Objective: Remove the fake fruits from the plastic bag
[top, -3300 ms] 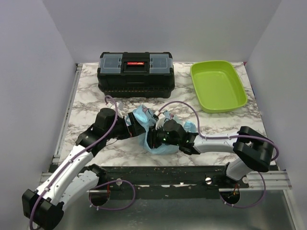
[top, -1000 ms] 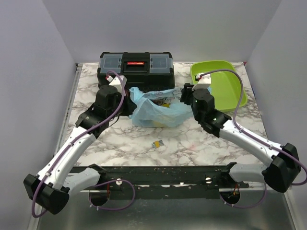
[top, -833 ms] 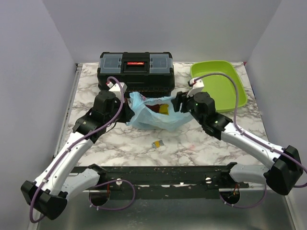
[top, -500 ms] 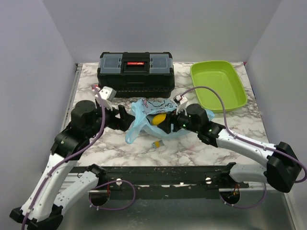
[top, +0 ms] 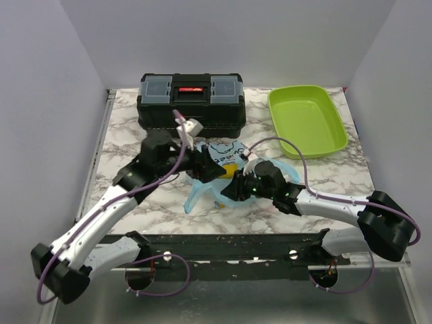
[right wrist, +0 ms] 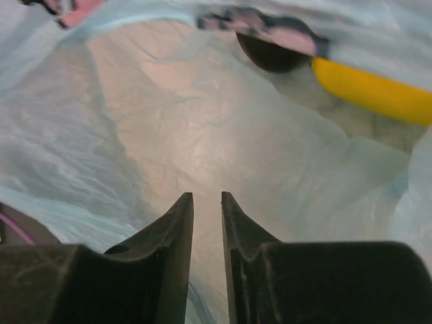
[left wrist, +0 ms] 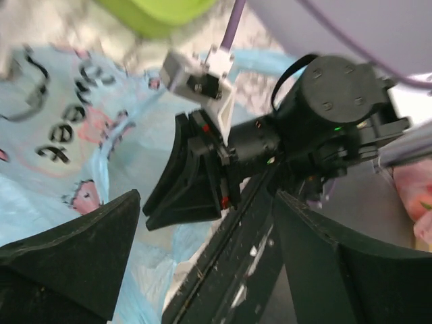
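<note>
Top external view: the marble table [top: 135, 142] carries a black toolbox [top: 192, 104] at its 12 o'clock edge and a lime-green tray [top: 305, 125] at about 1 o'clock, just beside the toolbox but not touching it. The light-blue plastic bag [top: 219, 154] lies crumpled near the table's middle, a little toward 6 o'clock, its printed side up and its right end close to the tray. Both arms reach in over it, the left from 8 o'clock and the right from 4 o'clock, and their heads meet above the bag.

In the left wrist view the left gripper [left wrist: 206, 202] has its fingers spread wide with nothing between them. It hangs over the bag's printed film and looks straight at the other arm's head.

In the right wrist view the right gripper [right wrist: 206, 199] has its fingers drawn close, with only a slim slit between the tips. They sit low against the pale film of the bag, and I cannot tell whether any film is pinched in that slit.

From those tips, a yellow fruit [right wrist: 374, 91] lies at 2 o'clock, long and glossy, partly under a fold of film. A dark round fruit [right wrist: 270, 54] sits at 1 o'clock, just beside the yellow one's end and half hidden by the bag's printed edge. Both rest among the bag's folds
</note>
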